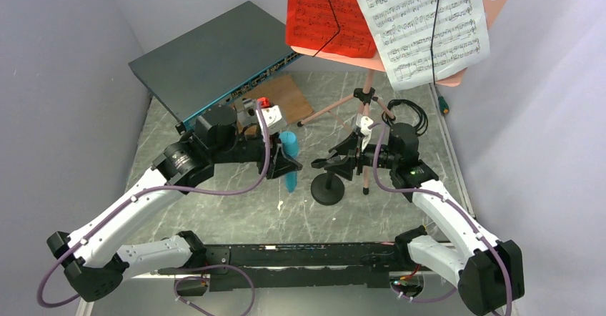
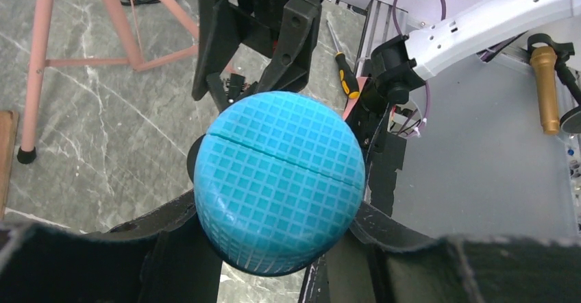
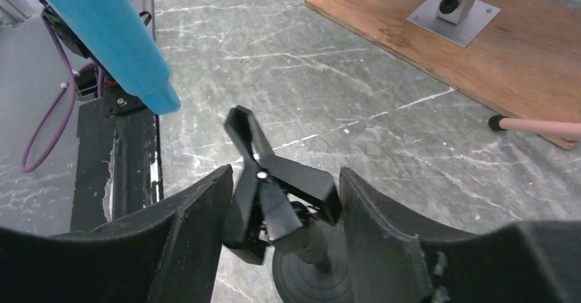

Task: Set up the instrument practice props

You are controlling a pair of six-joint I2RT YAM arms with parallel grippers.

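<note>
My left gripper (image 2: 277,214) is shut on the cyan-blue microphone (image 2: 277,179), which it holds tilted over the table (image 1: 289,160), just left of the small black mic stand (image 1: 327,189). My right gripper (image 3: 284,200) reaches in from the right, its fingers closing on the stand's black spring clip (image 3: 274,179), above the round base (image 3: 308,275). The microphone's tail (image 3: 109,29) hangs a little way left of the clip. The salmon-pink music stand (image 1: 366,101) stands behind on its tripod, carrying a red page (image 1: 325,12) and a white page (image 1: 421,23).
A dark grey network switch (image 1: 214,58) lies at the back left. A wooden board (image 3: 479,63) with a metal bracket (image 3: 452,8) sits in front of it. A tripod foot (image 3: 497,120) rests by the board. A screwdriver (image 2: 346,77) lies near the right arm.
</note>
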